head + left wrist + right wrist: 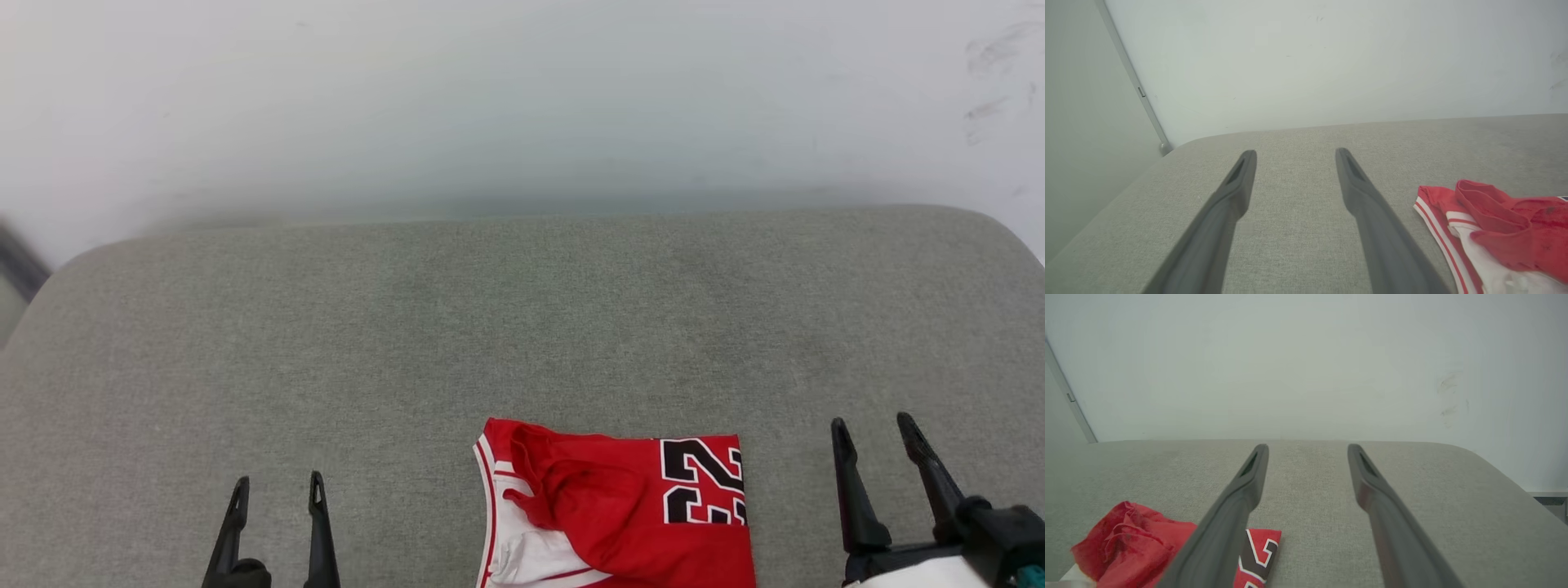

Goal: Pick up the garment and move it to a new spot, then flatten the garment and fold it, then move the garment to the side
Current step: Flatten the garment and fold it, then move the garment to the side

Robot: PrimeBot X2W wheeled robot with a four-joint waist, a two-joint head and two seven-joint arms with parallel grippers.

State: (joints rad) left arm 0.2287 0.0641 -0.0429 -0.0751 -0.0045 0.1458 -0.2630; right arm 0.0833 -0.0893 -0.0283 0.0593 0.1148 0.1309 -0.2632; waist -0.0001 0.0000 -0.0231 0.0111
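Observation:
The garment (620,514), a red jersey with white sleeve fabric, striped trim and black "23" lettering, lies folded and a little rumpled at the near edge of the grey cushioned surface (522,327). My left gripper (277,490) stands open to the garment's left, apart from it, nothing between its fingers. My right gripper (882,433) stands open to the garment's right, also apart from it. The left wrist view has the garment (1498,232) at the lower right, beside my open left gripper (1296,157). In the right wrist view the garment (1135,547) sits lower left, partly behind one finger of my open right gripper (1308,451).
The grey cushioned surface stretches wide and bare behind the garment, with rounded far corners. A white wall (522,98) rises behind it. A grey vertical strip (1133,81) runs along the wall at the left.

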